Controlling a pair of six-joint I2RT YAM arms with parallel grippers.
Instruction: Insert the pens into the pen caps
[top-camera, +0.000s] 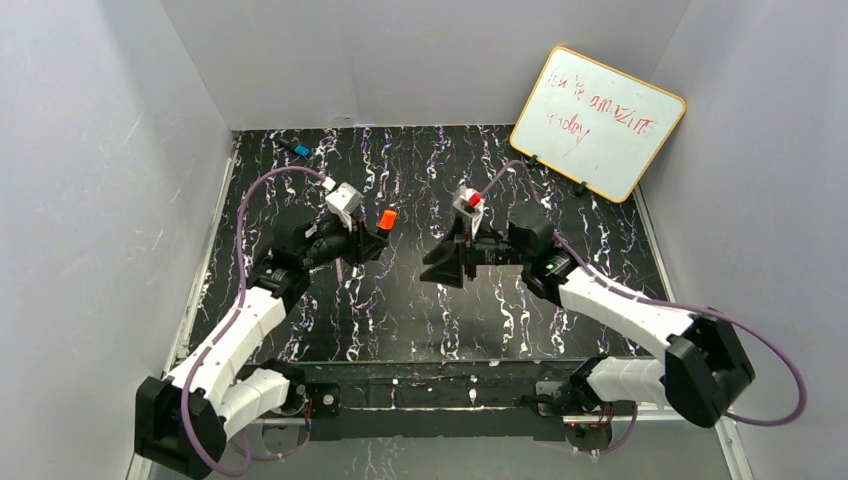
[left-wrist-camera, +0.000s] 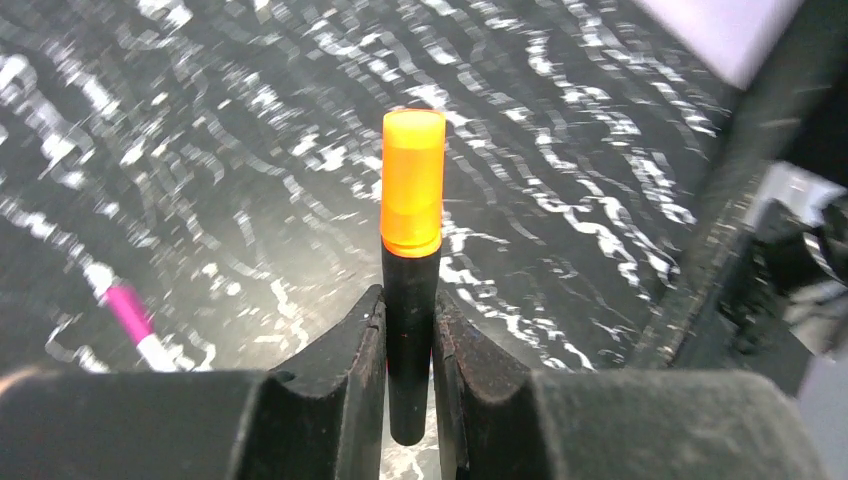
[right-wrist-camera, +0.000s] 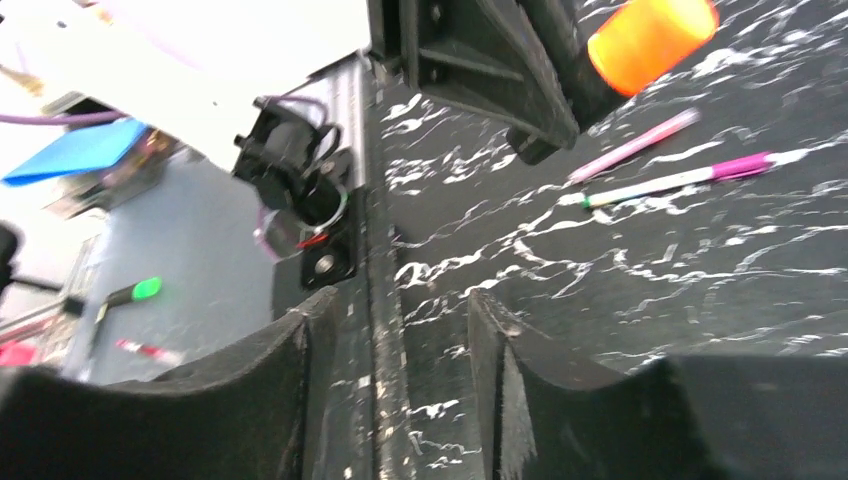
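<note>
We see the black marker (left-wrist-camera: 410, 390) at centre frame, orange cap (left-wrist-camera: 412, 180) on top, upright and clamped in the left gripper (left-wrist-camera: 409, 310). The right gripper (right-wrist-camera: 400, 305) gapes empty. Upper right of its view, seemingly two slim pens (right-wrist-camera: 680, 180) lie on the table (right-wrist-camera: 700, 300).

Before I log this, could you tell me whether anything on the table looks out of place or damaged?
Nothing looks spilled or damaged. Only a small black piece with a blue end lies alone at the far left corner of the table.
</note>
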